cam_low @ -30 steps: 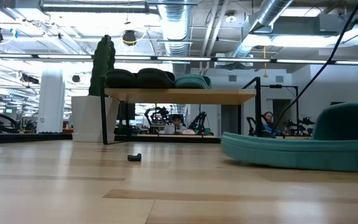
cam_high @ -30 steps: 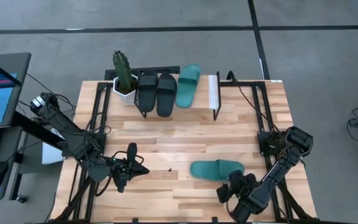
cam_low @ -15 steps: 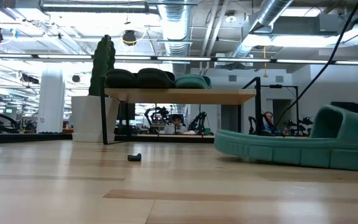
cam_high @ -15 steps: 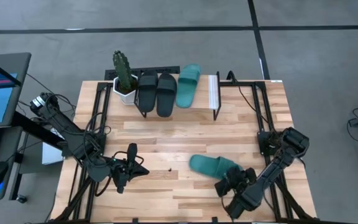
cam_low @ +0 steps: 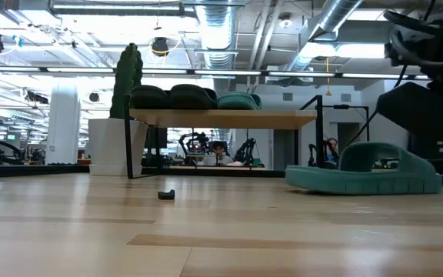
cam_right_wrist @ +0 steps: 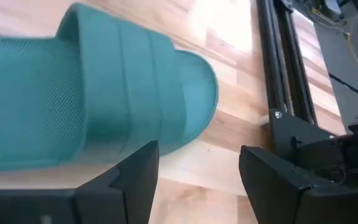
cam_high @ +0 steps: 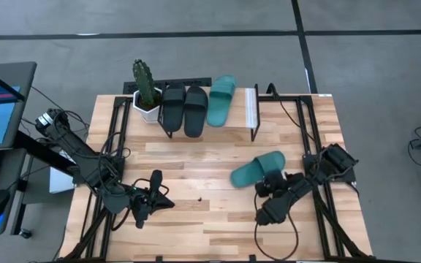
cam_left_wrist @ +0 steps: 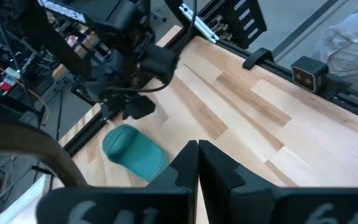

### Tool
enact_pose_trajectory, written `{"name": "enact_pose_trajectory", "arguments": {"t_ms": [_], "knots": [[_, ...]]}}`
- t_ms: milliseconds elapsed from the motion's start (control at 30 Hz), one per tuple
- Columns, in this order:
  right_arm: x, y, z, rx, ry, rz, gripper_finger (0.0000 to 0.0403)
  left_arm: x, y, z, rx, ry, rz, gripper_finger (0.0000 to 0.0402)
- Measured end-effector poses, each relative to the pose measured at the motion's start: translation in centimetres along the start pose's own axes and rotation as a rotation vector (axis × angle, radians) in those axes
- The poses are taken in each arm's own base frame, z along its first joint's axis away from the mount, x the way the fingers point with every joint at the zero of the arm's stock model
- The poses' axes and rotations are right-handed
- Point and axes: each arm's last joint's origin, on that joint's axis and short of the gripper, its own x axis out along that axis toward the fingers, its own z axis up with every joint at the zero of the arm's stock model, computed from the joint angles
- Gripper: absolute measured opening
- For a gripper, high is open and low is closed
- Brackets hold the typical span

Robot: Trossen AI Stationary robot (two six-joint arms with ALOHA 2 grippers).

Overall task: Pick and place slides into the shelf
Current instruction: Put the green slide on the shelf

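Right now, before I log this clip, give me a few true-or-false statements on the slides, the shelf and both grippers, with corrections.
1. Three slides sit on the shelf: two black slides and one teal. True.
2. The loose teal slide hangs in the air above the table. False: in the low view it rests flat on the wooden tabletop.
3. The right gripper is at the loose teal slide with its fingers apart. True.
4. The left gripper is closed on a black slide. False: it is shut on nothing, over bare table.
5. The cactus pot stands at the shelf's right end. False: it stands at the left end, beside the black slides.
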Motion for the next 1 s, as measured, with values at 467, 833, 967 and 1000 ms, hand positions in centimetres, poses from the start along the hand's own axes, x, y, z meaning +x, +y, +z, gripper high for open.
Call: {"name": "enact_pose_trajectory", "arguments": {"t_ms": [467,833,967,1000], "knots": [[-3.9,0.7,-0.8,0.15,-0.198,0.361,0.0166,0.0,-0.1,-0.1,-0.006,-0.002,-0.027,0.0002],[-5.1,1.8,0.5,0.024,-0.178,0.401,0.0166,0.0,-0.1,-0.1,-0.007,-0.002,-0.026,0.0002],[-4.0,2.5,2.2,-0.026,-0.126,0.319,0.0172,0.0,-0.1,-0.1,-0.008,-0.001,-0.027,0.0002],[-3.7,2.7,2.7,-0.045,-0.107,0.301,0.0174,0.0,-0.1,-0.1,-0.008,0.002,-0.028,0.0002]]}}
